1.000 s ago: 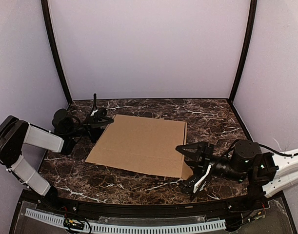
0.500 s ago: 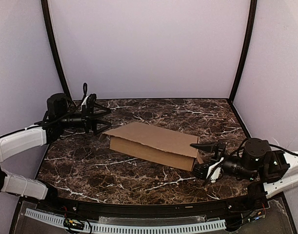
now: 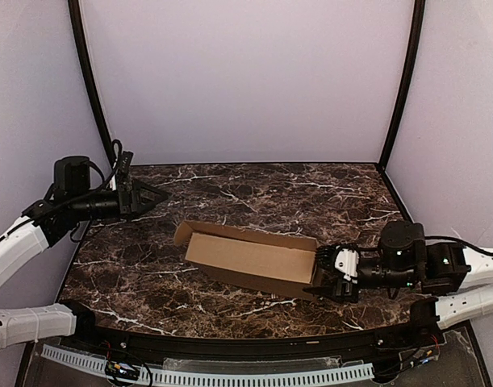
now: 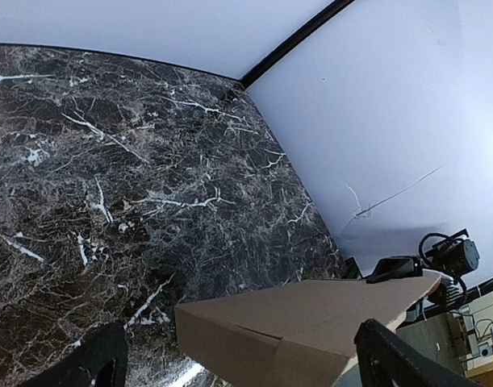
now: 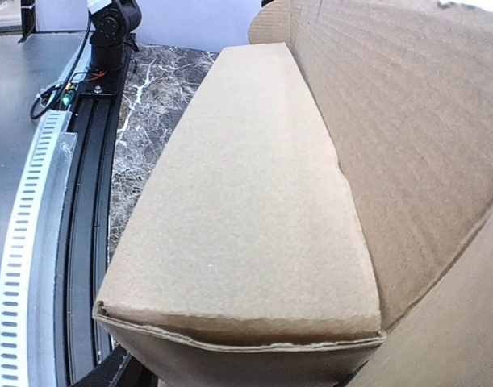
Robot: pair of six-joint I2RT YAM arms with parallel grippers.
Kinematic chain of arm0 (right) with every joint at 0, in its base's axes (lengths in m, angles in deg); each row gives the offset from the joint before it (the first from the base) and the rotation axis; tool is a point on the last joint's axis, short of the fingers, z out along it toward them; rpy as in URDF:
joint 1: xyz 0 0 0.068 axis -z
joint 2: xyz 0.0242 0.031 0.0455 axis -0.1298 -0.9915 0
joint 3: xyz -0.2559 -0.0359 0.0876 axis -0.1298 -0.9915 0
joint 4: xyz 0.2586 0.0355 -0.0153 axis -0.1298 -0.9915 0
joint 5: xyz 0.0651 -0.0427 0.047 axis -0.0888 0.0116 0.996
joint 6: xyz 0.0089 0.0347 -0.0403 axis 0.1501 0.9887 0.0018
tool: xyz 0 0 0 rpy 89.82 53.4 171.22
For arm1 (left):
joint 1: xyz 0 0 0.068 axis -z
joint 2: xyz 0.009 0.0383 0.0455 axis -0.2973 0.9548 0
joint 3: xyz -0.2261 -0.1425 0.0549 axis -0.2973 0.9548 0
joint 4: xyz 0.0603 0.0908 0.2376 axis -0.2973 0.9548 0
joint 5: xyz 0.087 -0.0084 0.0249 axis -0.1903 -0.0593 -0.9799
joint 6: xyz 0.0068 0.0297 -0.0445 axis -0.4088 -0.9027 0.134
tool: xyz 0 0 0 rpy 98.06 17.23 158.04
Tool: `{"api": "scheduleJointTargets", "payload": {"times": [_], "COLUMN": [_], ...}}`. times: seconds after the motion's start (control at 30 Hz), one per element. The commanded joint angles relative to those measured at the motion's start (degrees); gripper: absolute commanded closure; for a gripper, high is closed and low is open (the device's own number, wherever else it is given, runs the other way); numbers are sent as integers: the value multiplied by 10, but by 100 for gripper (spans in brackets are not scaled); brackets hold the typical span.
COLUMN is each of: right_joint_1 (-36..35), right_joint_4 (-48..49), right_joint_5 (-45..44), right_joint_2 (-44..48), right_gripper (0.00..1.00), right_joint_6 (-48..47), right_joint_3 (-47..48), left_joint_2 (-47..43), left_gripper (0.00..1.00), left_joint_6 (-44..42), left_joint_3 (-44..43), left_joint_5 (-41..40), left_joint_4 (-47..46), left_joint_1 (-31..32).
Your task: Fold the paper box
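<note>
dark brown marble tabletop (image 3: pixel 230 181), white-veined, boxed in by pale lilac walls (image 3: pixel 246 81) and black corner posts (image 3: pixel 91 89). near the middle, a little toward the right: the paper box (image 3: pixel 246 256), plain brown corrugated cardboard, partly folded into a long shallow trough, open side up, held up above the marble and running slantwise from far left to near right. short flap sticking out at its far-left end. right gripper (image 3: pixel 340 275) at the trough's near-right end, clamped on the cardboard there, a finger on either side of the end. from the right wrist, little but cardboard close up — a folded-over wall running away from the lens, a taller panel rising to its right, the fingers mostly hidden beneath. left gripper (image 3: pixel 145 196) raised at the far-left edge of the table, pointing right, well apart from the box, fingers (image 4: pixel 97 364) spread wide with nothing held — from its wrist, one corner of the box low in view against the marble. along the near edge, a black rail with a white toothed strip (image 3: pixel 230 376).
</note>
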Motion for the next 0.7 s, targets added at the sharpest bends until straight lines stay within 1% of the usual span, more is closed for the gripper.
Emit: {"api": "scheduleJointTargets", "payload": {"times": [0.0, 0.1, 0.3, 0.4, 0.53, 0.67], "right_joint_1": [80, 139, 168, 191, 204, 219], "right_joint_4": [93, 137, 217, 226, 228, 226], "right_joint_5": [174, 282, 349, 394, 399, 388], "right_joint_2": [-16, -55, -160, -206, -251, -280], "right_gripper": [60, 63, 69, 73, 76, 82], "right_joint_6": [65, 67, -6, -44, -99, -122], "right_joint_3": [-26, -34, -31, -18, -12, -5], "left_joint_2": [-21, -29, -29, -20, -12, -2], "left_gripper": [1, 1, 1, 1, 1, 1], "left_joint_6": [-95, -112, -116, -118, -122, -101], "left_joint_3": [-40, -50, -52, -58, -62, -53], "left_joint_5": [-17, -15, 21, 38, 46, 73], "left_joint_4": [87, 104, 83, 80, 80, 70], "left_joint_1": [-2, -2, -2, -2, -2, -2]}}
